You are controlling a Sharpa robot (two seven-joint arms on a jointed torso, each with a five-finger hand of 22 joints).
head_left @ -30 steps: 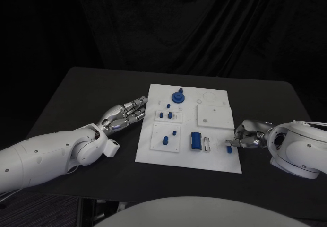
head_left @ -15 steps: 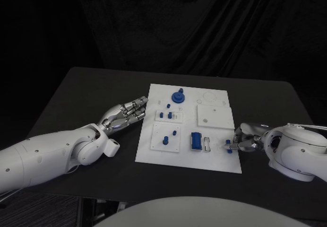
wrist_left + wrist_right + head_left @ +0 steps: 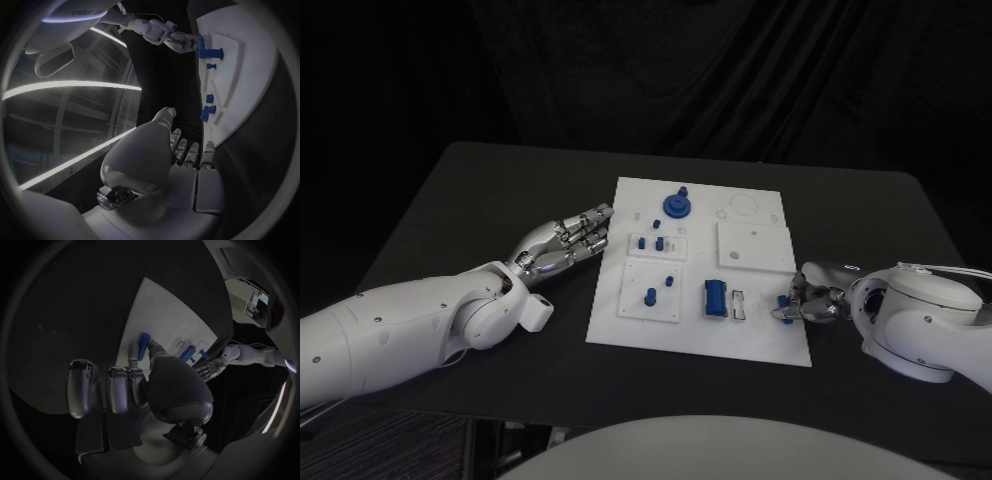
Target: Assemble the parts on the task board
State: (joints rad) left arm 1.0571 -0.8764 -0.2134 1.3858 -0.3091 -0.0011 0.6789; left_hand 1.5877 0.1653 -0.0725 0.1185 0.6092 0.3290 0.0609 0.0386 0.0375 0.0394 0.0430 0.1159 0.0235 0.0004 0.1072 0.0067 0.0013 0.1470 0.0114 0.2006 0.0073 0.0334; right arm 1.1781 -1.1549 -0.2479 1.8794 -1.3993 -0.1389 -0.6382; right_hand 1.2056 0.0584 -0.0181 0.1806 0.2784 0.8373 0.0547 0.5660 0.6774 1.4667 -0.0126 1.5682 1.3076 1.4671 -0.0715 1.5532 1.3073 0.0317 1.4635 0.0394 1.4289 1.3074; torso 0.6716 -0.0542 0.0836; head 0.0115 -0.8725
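Black cloth backs the scene, and a black table [image 3: 488, 200] carries the white task board [image 3: 759, 243] at its middle.

Right hand [image 3: 816, 296]: the fingertips pinch a small blue peg [image 3: 785, 308] at the board's near right edge. In the right wrist view the peg [image 3: 143, 345] stands out between the thumb and a finger, right against the board [image 3: 162, 310]; the other fingers [image 3: 82, 387] are curled alongside, holding nothing. Whether the peg's lower end sits in a hole cannot be told. The right arm comes in from the right, its wrist over the table just beside the board.

Left hand [image 3: 567, 243]: the fingers are stretched out and slightly apart, holding nothing. The hand is held well above the table, just left of the board, fingertips pointing toward its far left part. The left wrist view shows the same straight fingers [image 3: 190, 152] near the board's edge [image 3: 250, 75].

Board: a blue round part with a post [image 3: 678, 205] stands at the far end. Small blue pegs [image 3: 648, 242] stand left of centre. A blue block [image 3: 714, 296] sits near the middle, toward the near edge, left of the pinched peg.
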